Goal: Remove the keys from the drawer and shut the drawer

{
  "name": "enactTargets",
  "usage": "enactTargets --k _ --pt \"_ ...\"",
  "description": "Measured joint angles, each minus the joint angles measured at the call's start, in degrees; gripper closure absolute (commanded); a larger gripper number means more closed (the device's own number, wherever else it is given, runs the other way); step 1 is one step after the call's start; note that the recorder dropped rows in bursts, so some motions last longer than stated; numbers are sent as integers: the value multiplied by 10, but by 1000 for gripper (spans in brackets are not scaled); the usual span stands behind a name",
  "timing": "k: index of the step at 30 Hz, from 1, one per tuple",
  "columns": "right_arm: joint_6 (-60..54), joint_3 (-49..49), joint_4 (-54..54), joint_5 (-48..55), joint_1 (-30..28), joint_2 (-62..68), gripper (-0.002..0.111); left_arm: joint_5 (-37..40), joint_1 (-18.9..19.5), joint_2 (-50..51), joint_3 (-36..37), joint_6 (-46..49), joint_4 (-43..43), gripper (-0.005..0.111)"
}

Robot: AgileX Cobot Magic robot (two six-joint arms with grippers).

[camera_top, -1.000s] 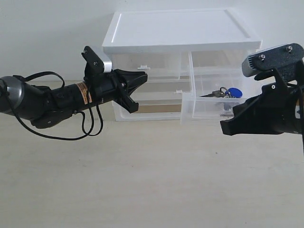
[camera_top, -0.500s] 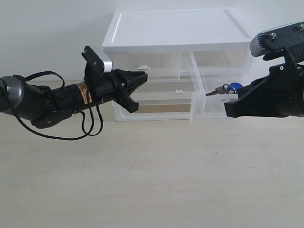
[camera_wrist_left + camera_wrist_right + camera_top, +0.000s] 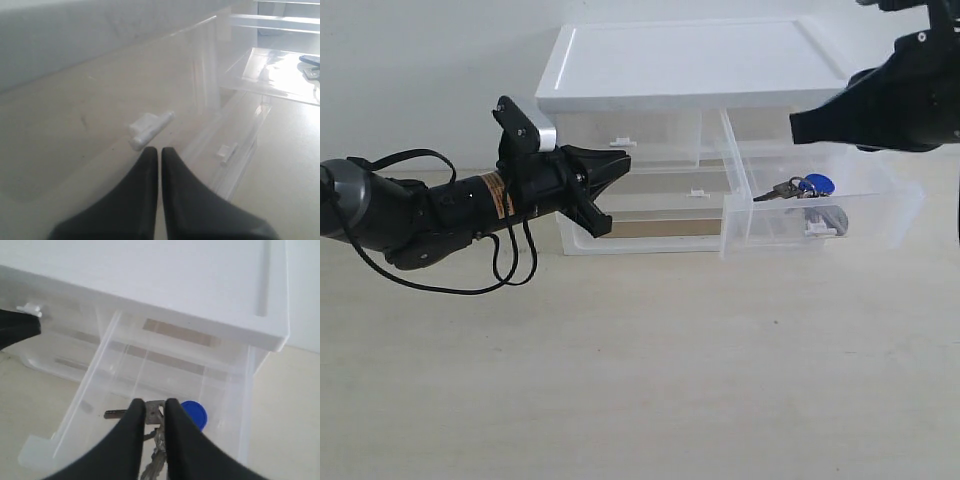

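The drawer [image 3: 820, 232] is pulled out of the white-topped cabinet [image 3: 700, 60] at the upper right. The keys [image 3: 790, 189] lie inside it with their blue fob [image 3: 817, 185]. My right gripper [image 3: 794, 124] hovers above the drawer, clear of the keys. In the right wrist view its fingers [image 3: 155, 403] stand a narrow gap apart, straight over the keys [image 3: 154, 411] and beside the fob [image 3: 196, 414]. My left gripper [image 3: 623, 159] is shut and empty, its tips [image 3: 159, 150] just short of the left small drawer's tab handle [image 3: 150, 127].
The full-width lower drawer [image 3: 640, 225] sits closed beneath the upper pair. The pale tabletop [image 3: 650, 380] stretches in front of the cabinet. The open drawer's side walls run below my right fingers, on either side.
My right arm has risen from in front of the open drawer to above it. The left arm has not moved.
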Motion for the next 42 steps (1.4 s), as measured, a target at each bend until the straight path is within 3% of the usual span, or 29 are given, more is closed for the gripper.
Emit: enactTargets --k 3,14,42 --pt "-1 -53 0 80 0 33 57 0 0 0 0 -1 0 102" --pt "-53 -220 32 280 -1 185 57 0 0 0 0 -2 0 102" --pt "-184 -263 186 329 -47 267 57 1 0 0 0 -3 0 102"
